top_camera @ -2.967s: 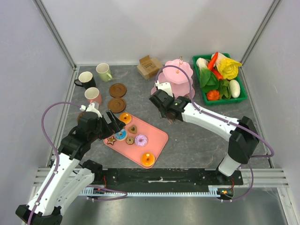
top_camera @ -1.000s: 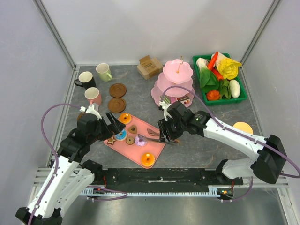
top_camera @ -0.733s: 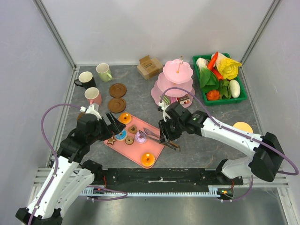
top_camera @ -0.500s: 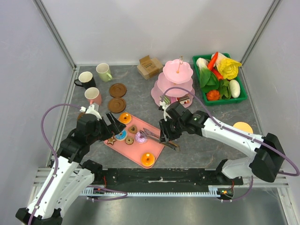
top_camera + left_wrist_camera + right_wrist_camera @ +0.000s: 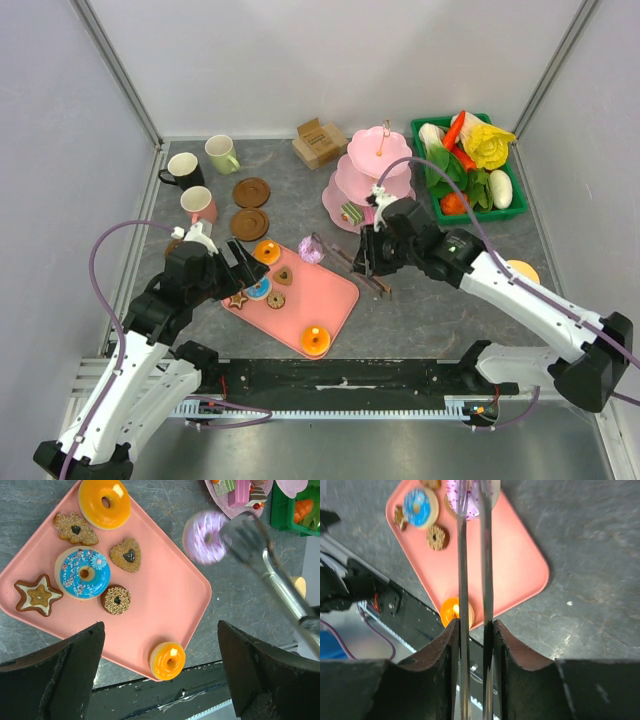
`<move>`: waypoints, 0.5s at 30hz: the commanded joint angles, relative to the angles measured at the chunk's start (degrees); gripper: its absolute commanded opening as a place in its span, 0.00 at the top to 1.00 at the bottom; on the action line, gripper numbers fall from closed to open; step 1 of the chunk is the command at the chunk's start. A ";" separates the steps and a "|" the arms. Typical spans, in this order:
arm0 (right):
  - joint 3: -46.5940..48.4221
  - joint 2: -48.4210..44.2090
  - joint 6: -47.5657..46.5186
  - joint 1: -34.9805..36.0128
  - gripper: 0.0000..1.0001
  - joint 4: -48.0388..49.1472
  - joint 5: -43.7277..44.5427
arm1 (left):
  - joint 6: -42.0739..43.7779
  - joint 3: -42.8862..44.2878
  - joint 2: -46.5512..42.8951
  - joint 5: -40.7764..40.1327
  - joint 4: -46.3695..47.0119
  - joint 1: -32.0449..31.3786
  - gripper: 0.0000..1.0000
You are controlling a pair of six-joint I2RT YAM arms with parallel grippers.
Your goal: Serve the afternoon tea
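The right pincer (image 5: 473, 635) is clamped on metal tongs (image 5: 462, 570), whose tips ahead of it pinch a purple donut (image 5: 312, 248). The left pincer (image 5: 160, 645) gapes wide, the pink tray (image 5: 165, 590) below it.

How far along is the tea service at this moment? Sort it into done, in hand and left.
Done: a few cake pieces sit on the tiered stand's lower plate. In hand: the right pincer clamps tongs that hold a purple donut just past the tray's edge. Left: seven pastries lie on it; three mugs stand beside the coasters, not on them.
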 commanded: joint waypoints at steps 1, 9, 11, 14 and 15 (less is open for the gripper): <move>4.62 -4.16 1.41 -3.91 0.68 0.69 5.85 | 1.45 -0.23 -0.11 0.86 2.26 0.07 0.01; 5.77 -4.08 1.25 -11.48 0.69 2.01 2.37 | 2.32 -0.49 -0.03 2.09 2.44 0.16 0.01; 3.67 -4.34 0.10 -11.48 0.66 2.44 -1.95 | 2.33 -1.54 -0.73 1.48 3.39 0.07 0.01; 3.04 -4.78 -2.09 -11.56 0.63 2.45 -5.99 | 2.41 -1.90 -0.29 0.86 4.11 0.07 0.01; 3.30 -4.87 -2.71 -11.48 0.62 1.84 -6.62 | 2.76 -1.55 0.15 1.30 4.11 0.07 0.01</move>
